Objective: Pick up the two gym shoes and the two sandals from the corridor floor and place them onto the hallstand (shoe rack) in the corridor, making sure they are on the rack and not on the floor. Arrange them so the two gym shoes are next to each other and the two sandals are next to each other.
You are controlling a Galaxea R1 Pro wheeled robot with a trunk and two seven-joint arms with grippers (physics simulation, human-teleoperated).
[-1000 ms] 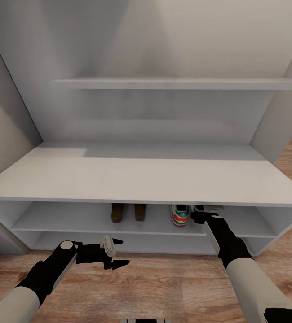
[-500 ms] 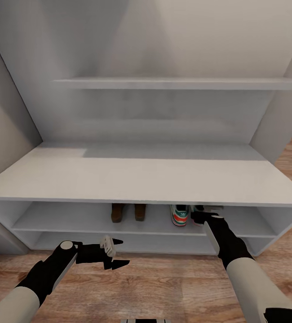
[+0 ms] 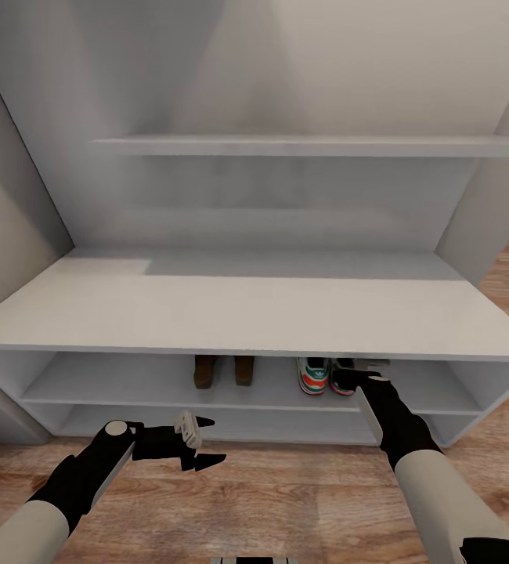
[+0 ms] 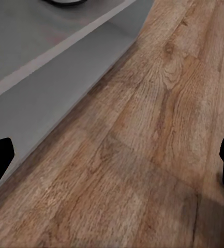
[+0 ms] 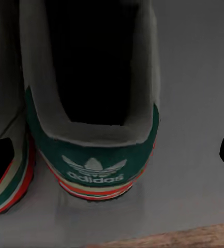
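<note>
I see both gym shoes [image 3: 323, 376], white with green heel tab reading "adidas" under a trefoil and red-orange sole stripes, side by side on the hallstand [image 3: 254, 313] upper low shelf right of the sandals [image 3: 223, 370], my right gripper [image 3: 362, 379] wide open, empty, at the right shoe's heel, left gripper [image 3: 201, 443] open over the floor [image 3: 286, 501].

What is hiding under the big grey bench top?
Under the bench top, on the upper shelf, stand two brown sandals and, beside them, two gym shoes. The right tool covers part of one shoe. Their toes are hidden.
</note>
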